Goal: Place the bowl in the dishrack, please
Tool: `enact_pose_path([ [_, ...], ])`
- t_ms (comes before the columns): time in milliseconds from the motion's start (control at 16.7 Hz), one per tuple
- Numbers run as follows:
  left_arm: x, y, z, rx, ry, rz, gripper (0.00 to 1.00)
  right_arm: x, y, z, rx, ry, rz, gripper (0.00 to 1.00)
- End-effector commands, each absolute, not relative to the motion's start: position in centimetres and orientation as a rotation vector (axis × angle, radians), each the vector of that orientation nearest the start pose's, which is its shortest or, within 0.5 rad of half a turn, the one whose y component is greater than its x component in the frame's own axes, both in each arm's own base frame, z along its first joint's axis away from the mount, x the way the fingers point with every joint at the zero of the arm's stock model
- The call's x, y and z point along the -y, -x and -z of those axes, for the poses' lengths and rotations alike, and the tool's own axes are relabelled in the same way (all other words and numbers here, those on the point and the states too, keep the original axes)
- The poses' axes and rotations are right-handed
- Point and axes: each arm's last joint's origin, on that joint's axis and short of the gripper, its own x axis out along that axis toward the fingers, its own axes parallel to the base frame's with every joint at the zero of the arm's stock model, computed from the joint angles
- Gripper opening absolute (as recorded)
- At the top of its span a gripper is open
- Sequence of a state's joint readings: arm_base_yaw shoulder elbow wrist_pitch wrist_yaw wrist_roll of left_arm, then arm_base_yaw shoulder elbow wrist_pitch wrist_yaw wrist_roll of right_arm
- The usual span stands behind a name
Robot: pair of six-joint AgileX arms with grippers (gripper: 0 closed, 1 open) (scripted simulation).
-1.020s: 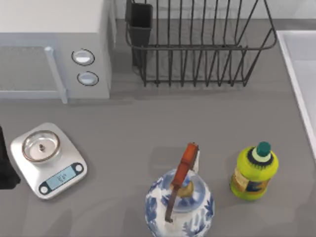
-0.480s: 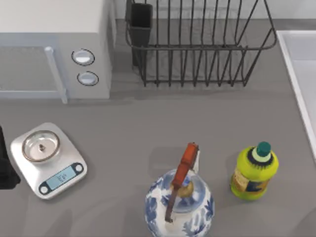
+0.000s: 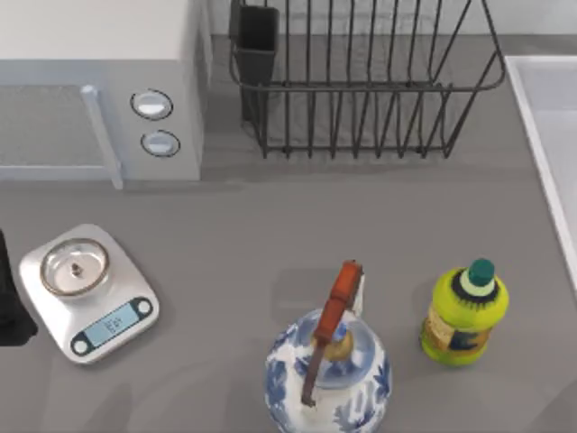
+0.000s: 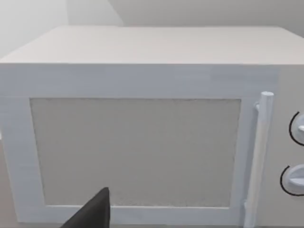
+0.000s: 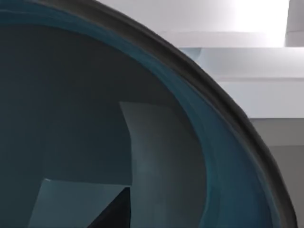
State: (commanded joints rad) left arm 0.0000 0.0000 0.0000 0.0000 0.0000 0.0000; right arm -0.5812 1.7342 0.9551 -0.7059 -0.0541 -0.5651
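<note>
Looking down, we see a grey table [image 3: 270,225] with the dishrack [image 3: 361,81] at the back beside a microwave [image 3: 99,90]. The bowl [image 5: 95,118] sits close before our right wrist camera; grip unclear.

no visible change across top views

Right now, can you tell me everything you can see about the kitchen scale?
The kitchen scale is a flat silvery-white slab with rounded corners, lying turned at an angle on the grey table near its left side, in front of the microwave. A small round steel pan with a little knob in the middle sits on top. Below the pan a pale blue display sits in a dark strip with a button at each end. Nothing else touches it.
</note>
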Motion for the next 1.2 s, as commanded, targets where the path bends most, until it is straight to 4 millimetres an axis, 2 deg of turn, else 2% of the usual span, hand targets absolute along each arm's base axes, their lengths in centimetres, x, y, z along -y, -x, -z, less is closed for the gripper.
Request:
enact_pose_path([
  [540, 0.12, -10.57, -16.00, 0.000, 0.000, 0.000, 1.00, 15.87, -24.70, -13.20, -1.469, -0.007, 0.008, 0.02],
  [1200, 0.12, -10.57, -16.00, 0.000, 0.000, 0.000, 1.00, 16.02, -24.78, -13.56, -1.468, -0.010, 0.012, 0.00],
])
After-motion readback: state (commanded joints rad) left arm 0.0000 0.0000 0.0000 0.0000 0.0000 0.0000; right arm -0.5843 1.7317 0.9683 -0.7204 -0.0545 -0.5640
